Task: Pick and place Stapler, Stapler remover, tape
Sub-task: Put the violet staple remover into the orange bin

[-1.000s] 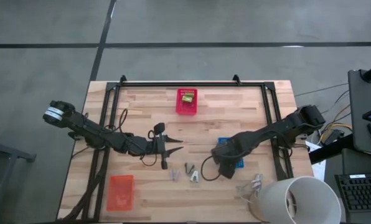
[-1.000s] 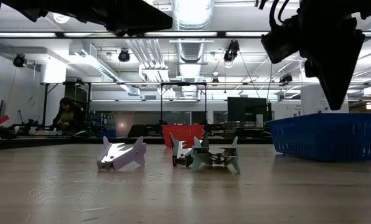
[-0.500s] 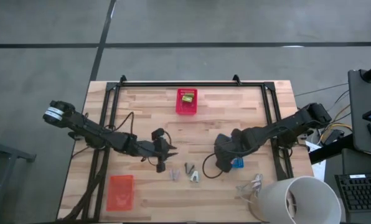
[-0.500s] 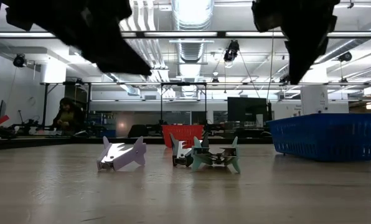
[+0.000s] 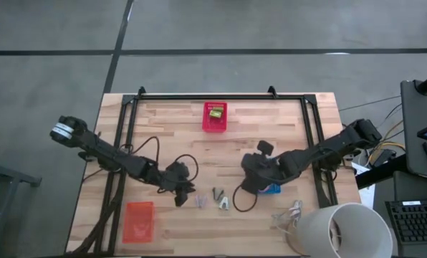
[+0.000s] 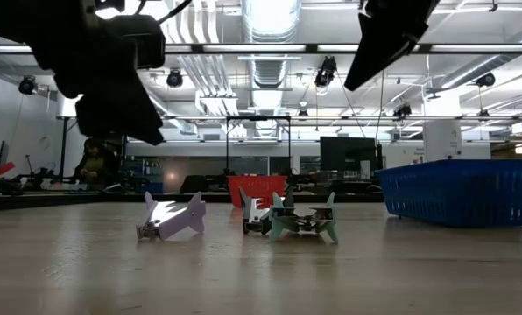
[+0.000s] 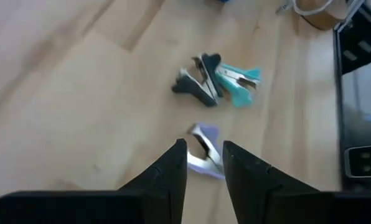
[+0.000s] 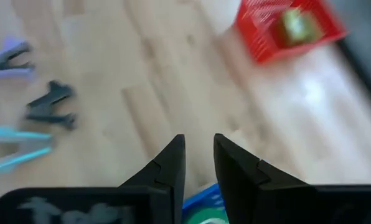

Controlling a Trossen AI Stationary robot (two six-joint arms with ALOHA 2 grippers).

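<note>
Left pincer [image 7: 203, 163] (narrowly spread) above the lilac staple remover [image 7: 203, 148]; right pincer [image 8: 198, 158], narrowly spread, near blue basket [image 6: 458, 191].

The pale wooden counter [image 5: 163, 129] stands on a grey concrete floor [image 5: 56, 43] crossed by dark seams. Seen level across the counter, an open workshop stretches behind it, with white ducts [image 6: 265, 74] and long ceiling lights [image 6: 270, 17] overhead. A person [image 6: 93, 162] sits at a far bench. A keyboard [image 5: 418, 218] lies beside the counter.
</note>
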